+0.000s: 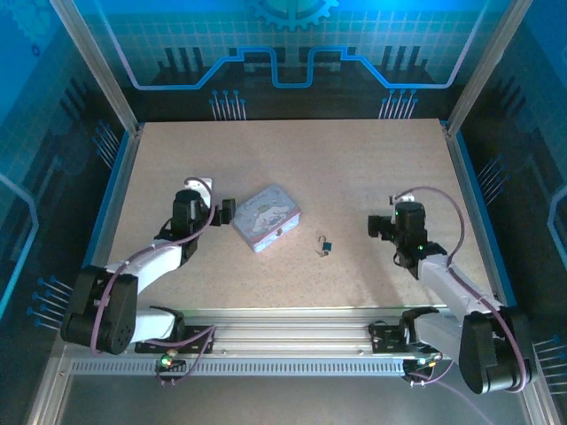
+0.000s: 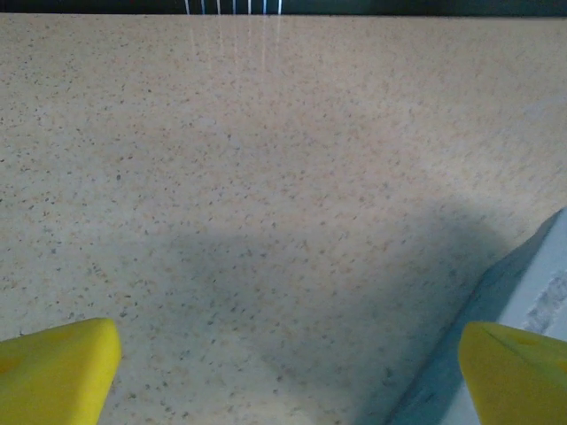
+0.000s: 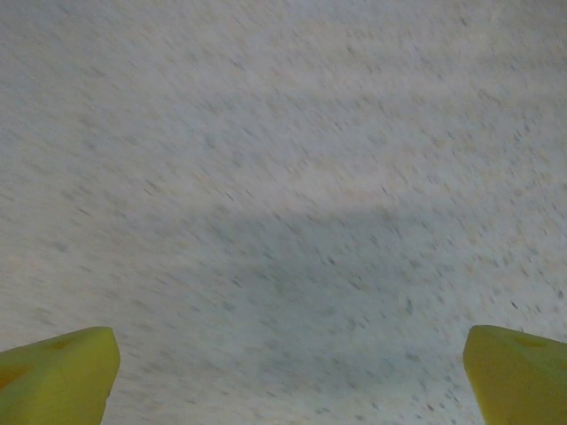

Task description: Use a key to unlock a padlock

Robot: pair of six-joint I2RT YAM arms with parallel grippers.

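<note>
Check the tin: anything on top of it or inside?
Nothing rests on the tin; it looks closed, so the inside is hidden. The padlock lies apart on the table, to its right.

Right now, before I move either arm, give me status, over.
Left gripper open, empty; right gripper open, empty. Padlock on table between both grippers, ungripped. Tin sits between left gripper and padlock.

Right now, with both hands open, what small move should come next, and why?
Probably the right hand should ease left toward the padlock: that hand is open and empty, the padlock lies nearer it, and the tin stands before the left hand.
</note>
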